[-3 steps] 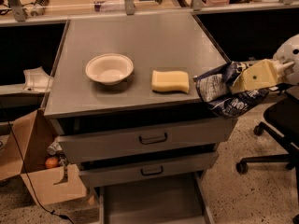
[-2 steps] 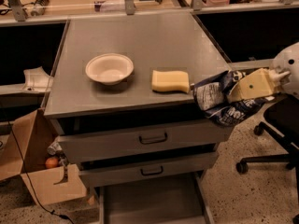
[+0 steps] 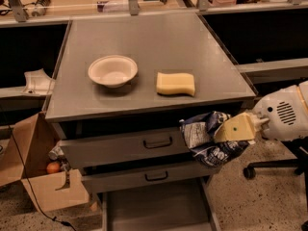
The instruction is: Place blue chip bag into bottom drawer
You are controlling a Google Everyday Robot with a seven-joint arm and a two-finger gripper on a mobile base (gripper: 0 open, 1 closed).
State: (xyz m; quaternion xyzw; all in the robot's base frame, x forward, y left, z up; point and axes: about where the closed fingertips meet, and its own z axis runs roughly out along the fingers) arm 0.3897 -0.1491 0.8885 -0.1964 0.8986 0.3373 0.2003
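One cream gripper, fingers clamped on the navy foil chip bag, has sunk mid-right. Grey metal bottom drawer waits below-left.

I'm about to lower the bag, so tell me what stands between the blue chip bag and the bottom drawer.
Nothing visible. The gripper holds the blue chip bag before the two handled drawers, above the open bottom drawer, toward its right side.
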